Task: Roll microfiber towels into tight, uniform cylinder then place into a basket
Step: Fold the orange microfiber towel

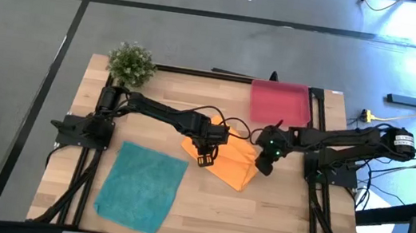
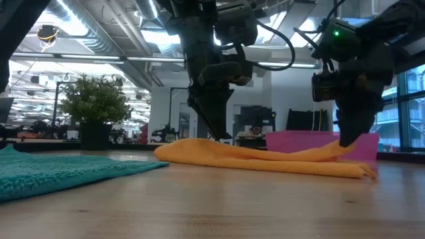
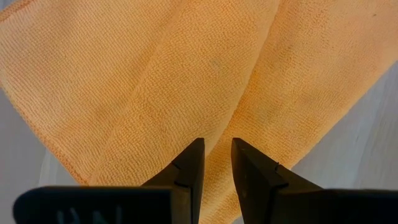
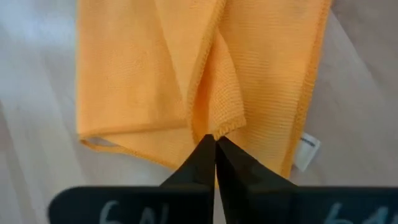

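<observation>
The step in hand looks like folding the orange towel [image 1: 226, 161]: the right gripper [image 4: 215, 142] pinches its corner, while the left gripper [image 3: 216, 163], slightly parted, hovers above its other end. Next, a taut fold. Behind them, the basket [image 1: 279, 102] sits empty (teal towel [image 1: 140, 186] untouched).

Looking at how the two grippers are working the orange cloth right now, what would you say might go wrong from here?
1. The right gripper pinches only a thin edge of the folded orange microfiber towel; it may slip free.
2. The left gripper stands slightly open above the towel without holding it, so a pull could drag the cloth rather than roll it.
3. The towel lies in loose uneven folds, so a roll may come out lopsided for the pinkish-red rectangular basket.
</observation>
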You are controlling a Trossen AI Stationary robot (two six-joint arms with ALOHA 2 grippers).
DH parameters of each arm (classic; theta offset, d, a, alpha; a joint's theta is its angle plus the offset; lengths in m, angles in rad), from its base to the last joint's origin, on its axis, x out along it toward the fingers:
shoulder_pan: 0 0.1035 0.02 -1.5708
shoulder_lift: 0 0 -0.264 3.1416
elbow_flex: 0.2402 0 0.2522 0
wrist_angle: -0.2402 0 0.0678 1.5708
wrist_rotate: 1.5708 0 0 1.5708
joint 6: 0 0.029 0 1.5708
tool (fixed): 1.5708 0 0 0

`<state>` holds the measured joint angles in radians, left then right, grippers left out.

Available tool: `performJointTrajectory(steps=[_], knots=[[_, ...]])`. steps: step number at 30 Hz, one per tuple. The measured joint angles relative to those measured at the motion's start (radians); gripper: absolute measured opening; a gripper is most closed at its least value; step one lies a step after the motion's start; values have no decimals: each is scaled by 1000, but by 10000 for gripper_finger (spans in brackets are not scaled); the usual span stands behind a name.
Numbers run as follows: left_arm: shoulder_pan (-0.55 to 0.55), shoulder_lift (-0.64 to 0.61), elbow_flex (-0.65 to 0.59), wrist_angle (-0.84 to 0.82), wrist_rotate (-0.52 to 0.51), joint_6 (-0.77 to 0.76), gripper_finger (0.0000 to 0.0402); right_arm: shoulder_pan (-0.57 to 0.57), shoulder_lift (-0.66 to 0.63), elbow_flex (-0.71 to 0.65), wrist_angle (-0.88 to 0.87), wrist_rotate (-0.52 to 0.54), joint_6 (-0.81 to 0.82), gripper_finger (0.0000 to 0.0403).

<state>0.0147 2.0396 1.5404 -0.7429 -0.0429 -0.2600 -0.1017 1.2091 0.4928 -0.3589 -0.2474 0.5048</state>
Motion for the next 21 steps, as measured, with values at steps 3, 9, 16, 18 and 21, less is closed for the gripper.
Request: performJointTrajectory(steps=[3, 9, 16, 18, 21], knots=[[0, 0, 0, -6, 0, 4, 72, 0, -1, 50, -71, -9, 12, 5], [0, 0, 0, -9, 0, 4, 72, 0, -1, 152, -312, -3, 44, 3], [13, 0, 0, -29, 0, 0, 72, 0, -2, 171, -475, 31, 121, 2], [17, 0, 0, -35, 0, 0, 72, 0, -2, 157, -479, 41, 136, 2], [24, 0, 0, -35, 0, 0, 72, 0, -2, 144, -482, 43, 141, 2]])
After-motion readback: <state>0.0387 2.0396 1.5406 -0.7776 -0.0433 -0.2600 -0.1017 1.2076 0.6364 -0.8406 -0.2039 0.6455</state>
